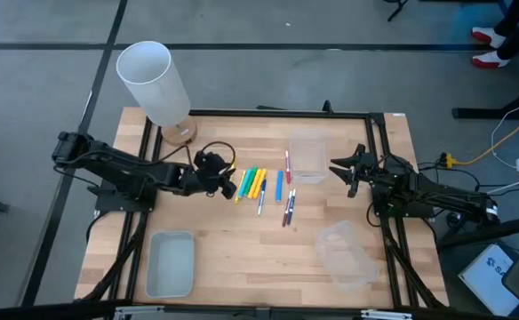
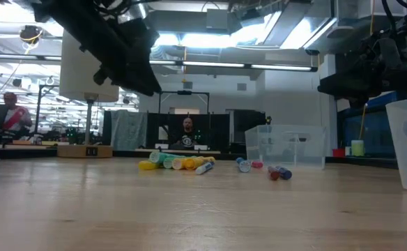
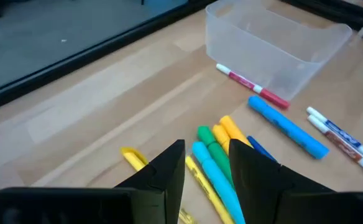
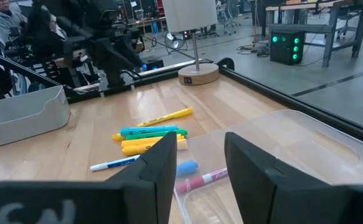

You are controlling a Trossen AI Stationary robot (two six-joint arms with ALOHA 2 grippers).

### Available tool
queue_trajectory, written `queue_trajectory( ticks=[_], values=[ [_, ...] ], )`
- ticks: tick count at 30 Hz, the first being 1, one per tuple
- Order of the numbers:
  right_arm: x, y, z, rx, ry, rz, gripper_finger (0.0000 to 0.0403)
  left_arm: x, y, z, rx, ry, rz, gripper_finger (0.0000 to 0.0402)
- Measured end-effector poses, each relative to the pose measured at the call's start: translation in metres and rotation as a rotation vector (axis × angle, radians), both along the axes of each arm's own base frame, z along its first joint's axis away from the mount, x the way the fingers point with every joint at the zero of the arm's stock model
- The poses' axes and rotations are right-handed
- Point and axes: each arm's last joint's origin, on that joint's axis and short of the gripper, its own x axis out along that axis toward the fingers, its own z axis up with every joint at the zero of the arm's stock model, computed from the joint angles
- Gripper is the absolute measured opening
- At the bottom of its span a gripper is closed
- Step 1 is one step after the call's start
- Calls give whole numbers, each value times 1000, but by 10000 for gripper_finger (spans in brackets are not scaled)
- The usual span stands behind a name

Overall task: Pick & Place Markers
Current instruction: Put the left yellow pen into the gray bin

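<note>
High view puts my left gripper point(image 1: 221, 174) just short of the markers point(image 1: 252, 183), which lie side by side on the table point(image 1: 242, 258) in a tight bundle, yellow, green and teal, with a thin white-and-blue pen at the bundle's far edge. In my left wrist view the fingers point(image 3: 166, 171) stand partly apart with nothing between them, and the teal marker point(image 3: 215, 174) runs straight out ahead through the gap, a yellow one point(image 3: 197, 180) beside it.

These are light, stiff plastic sticks, smooth and round. I judge they will roll or skid if I nudge one from the side, and a neighbour may come up with the one I want, since they lie touching. I would take hold across the barrel, near its middle, so it hangs level and does not tip. The outermost one looks like the easiest to reach.

Farther from my left gripper lie a blue marker point(image 1: 278, 185), a red one point(image 1: 287, 165) against a clear tray point(image 1: 307, 160), and two dark thin ones point(image 1: 289, 208), well spread and easier to pinch singly.

My right gripper point(image 1: 349, 172) waits beyond that tray, above the table, fingers point(image 4: 160, 165) partly apart, holding nothing. From it the tray is nearest, with the red marker just past the tray's wall.
</note>
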Motion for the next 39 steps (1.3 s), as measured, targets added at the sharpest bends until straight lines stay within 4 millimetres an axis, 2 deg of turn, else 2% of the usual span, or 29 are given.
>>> queue_trajectory(
  ticks=[12, 22, 32, 39],
  values=[
    [0, 0, 0, 0, 0, 0, 136, 2, 9, -2, -3, 48, -52, 120],
    [0, 0, 0, 0, -1, 0, 136, 2, 14, -5, -55, 19, 17, 120],
    [0, 0, 0, 0, 0, 0, 136, 12, 24, -37, -103, 131, 72, 120],
    [0, 0, 0, 0, 0, 0, 136, 14, 33, -47, -172, 145, 103, 120]
  ],
)
